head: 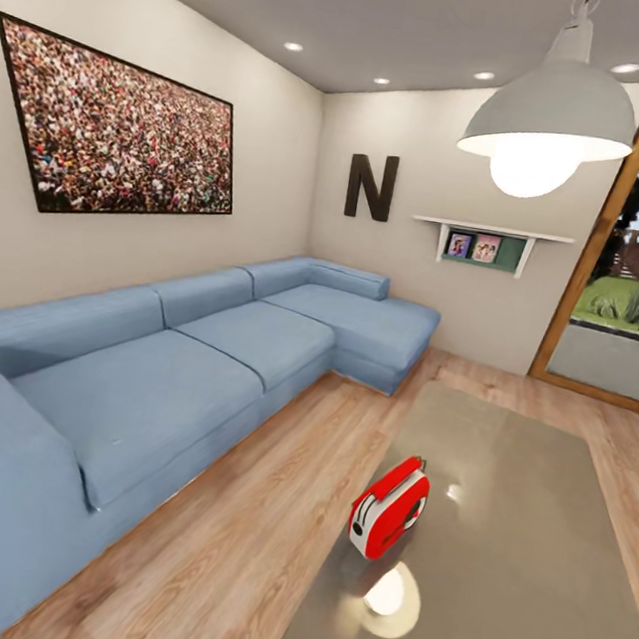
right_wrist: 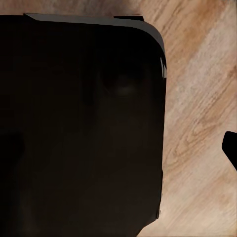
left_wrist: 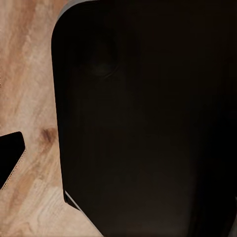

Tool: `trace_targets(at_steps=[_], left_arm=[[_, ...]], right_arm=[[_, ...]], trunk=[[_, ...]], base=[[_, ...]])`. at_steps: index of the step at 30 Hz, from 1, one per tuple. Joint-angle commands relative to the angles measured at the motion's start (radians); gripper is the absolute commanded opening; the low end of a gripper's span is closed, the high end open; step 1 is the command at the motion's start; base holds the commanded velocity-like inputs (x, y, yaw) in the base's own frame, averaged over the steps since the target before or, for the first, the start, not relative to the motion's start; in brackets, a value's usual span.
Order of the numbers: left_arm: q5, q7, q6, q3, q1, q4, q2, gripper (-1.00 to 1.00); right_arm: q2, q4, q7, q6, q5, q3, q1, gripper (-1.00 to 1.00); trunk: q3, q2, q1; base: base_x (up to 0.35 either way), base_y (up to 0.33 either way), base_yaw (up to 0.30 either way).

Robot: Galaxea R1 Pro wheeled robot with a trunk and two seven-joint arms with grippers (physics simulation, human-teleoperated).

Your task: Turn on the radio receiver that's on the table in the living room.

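The red radio receiver stands upright on the near left part of the long glossy grey-beige table, in the head view's lower middle. Its white-grey edge band faces me, and a thick red handle sits on top. The living room has beige walls, a wood floor and a dark letter N. Each wrist view looks down on wood floor beside a large black body. A dark tip, perhaps a finger, pokes in at the frame edge in the left wrist view and the right wrist view.
A big blue sectional sofa runs along the left wall and round the far corner. A strip of wood floor separates it from the table. A pendant lamp hangs over the table. A wood-framed glass door is at the right.
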Motion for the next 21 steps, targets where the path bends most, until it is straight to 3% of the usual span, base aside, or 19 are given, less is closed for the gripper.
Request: trace_targets(at_steps=[1, 21], left_arm=[[0.000, 0.000, 0.000, 0.000, 0.000, 0.000, 0.000, 1.00], [0.000, 0.003, -0.002, 0.001, 0.000, 0.000, 0.000, 1.00]], right_arm=[[0.000, 0.000, 0.000, 0.000, 0.000, 0.000, 0.000, 1.00], [0.000, 0.000, 0.000, 0.000, 0.000, -0.001, 0.000, 1.00]], trunk=[[0.000, 0.000, 0.000], [0.000, 0.000, 0.000]], base=[[0.000, 0.000, -0.282], [0.000, 0.000, -0.283]])
